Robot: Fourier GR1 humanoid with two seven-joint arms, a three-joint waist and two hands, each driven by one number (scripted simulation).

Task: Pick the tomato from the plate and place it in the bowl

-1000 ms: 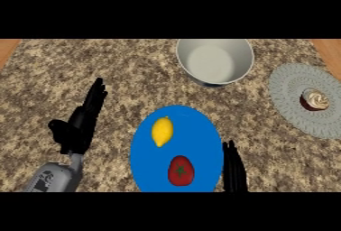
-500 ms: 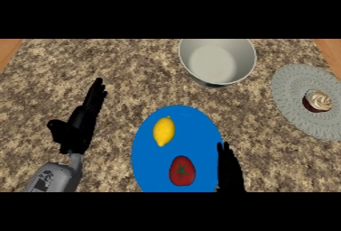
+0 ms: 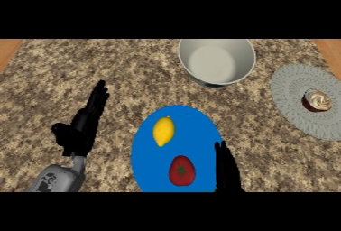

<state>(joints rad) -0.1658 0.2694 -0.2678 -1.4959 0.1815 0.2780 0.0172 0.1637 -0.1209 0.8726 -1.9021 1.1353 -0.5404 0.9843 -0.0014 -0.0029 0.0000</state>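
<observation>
Sitting just left of the right hand is the tomato. The hand's fingers are straight and hold nothing.

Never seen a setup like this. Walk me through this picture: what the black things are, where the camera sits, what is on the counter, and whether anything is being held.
The camera looks steeply down from the robot's head onto a speckled stone counter. The black shapes are the robot's two hands on grey forearms, coming in from the lower edge. The left hand is open at the view's left, fingers up, resting. The right hand is open too, fingers straight, at the right edge of a blue plate. On that plate lie a red tomato and a yellow lemon. Beyond it stands a pale bowl. At the right, a grey round mat carries a small brown item; what it is I cannot tell. Neither hand holds anything.
</observation>
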